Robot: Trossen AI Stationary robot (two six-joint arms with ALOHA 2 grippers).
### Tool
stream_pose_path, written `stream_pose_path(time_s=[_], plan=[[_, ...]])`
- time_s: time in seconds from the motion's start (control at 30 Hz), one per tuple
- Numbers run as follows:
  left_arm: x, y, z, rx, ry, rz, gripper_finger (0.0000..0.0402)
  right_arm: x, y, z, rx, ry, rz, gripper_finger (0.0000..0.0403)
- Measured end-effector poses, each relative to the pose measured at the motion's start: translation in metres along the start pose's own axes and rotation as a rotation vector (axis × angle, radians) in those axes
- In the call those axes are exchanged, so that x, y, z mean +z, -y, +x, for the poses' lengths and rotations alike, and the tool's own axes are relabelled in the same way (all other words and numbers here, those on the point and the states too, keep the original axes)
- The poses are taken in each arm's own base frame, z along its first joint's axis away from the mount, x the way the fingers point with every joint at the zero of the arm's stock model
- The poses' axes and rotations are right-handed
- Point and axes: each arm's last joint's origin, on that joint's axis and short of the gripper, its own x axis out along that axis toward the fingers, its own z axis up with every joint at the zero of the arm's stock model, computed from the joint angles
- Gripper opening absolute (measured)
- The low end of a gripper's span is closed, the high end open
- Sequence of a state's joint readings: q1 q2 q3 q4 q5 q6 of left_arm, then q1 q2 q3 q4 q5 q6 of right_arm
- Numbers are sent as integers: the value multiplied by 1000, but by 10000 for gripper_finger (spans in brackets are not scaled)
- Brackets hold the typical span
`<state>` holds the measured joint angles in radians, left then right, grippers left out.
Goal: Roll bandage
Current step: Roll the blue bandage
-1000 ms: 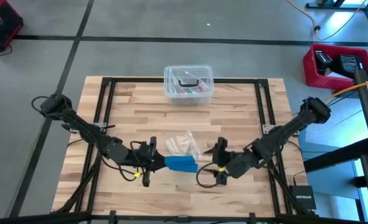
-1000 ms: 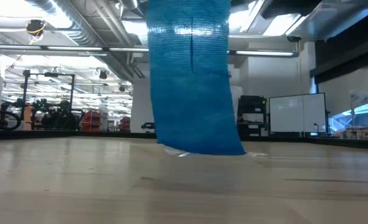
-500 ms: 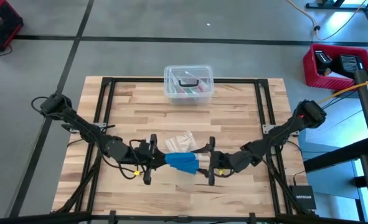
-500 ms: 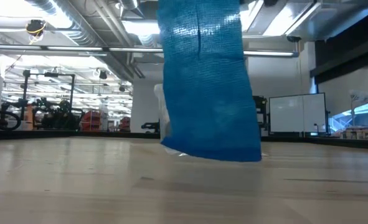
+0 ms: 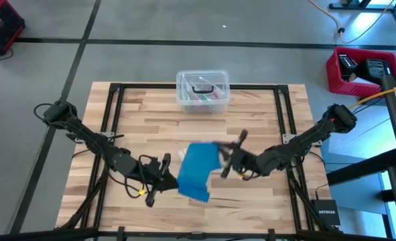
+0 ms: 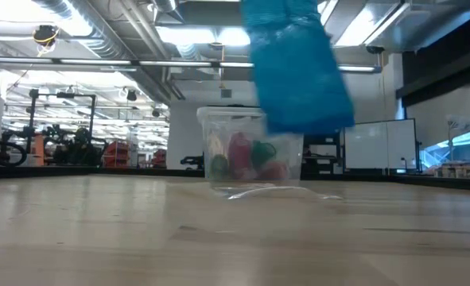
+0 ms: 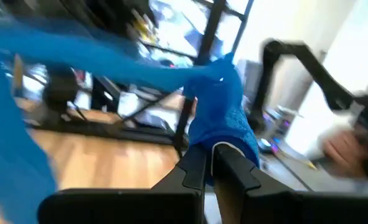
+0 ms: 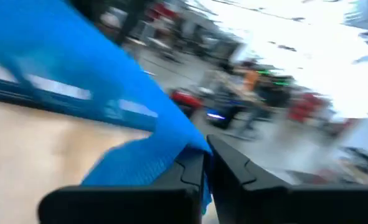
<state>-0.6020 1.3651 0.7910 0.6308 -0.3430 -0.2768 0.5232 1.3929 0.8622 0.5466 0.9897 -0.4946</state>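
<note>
The blue bandage (image 5: 198,171) hangs as a broad band between my two grippers, over the middle of the table. In the low view its lower edge (image 6: 306,123) is clear of the tabletop. My left gripper (image 5: 173,181) is shut on the band's near left part. My right gripper (image 5: 222,158) is shut on its far right end. Both wrist views show shut fingers with blue fabric between them. My left gripper pinches a bunched bit of the bandage (image 7: 220,130) between its two fingers, coming roughly level from the table's left. The fabric runs off from the fingers, lifted clear of the table. How many layers it has I cannot tell. My right gripper pinches the bandage's far right end (image 8: 182,148) between its two fingers, coming from the table's right. The band stretches away from the fingers toward the left arm, off the table.
A clear lidded box (image 5: 203,90) with coloured things inside stands at the table's far middle, behind the bandage in the low view (image 6: 250,155). A small clear plastic bag (image 5: 183,155) lies flat on the wood under the band. A red crate (image 5: 362,69) sits on the floor at right.
My right gripper has shut on the bandage's right end, then risen and drawn it toward the far edge. The bandage, whose lower end touched the table, is now lifted clear and spread out between both grippers. My left gripper has tipped slightly.
</note>
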Motion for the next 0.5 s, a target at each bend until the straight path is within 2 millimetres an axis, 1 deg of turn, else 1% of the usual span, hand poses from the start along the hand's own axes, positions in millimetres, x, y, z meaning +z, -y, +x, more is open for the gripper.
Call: stream_pose_path(time_s=[0.1, 0.23, 0.37, 0.5], plan=[[-8, 9, -3, -33, -62, 6, 11, 7, 20, -8, -58, -24, -53, 6], [-13, 22, -9, -81, -87, 17, 11, 9, 39, -16, -92, -69, -94, 10], [-17, 34, -15, -125, -105, 38, 11, 4, 48, -21, -97, -122, -130, 5], [-18, 42, -19, -156, -105, 57, 11, 0, 50, -22, -107, -153, -124, 5]])
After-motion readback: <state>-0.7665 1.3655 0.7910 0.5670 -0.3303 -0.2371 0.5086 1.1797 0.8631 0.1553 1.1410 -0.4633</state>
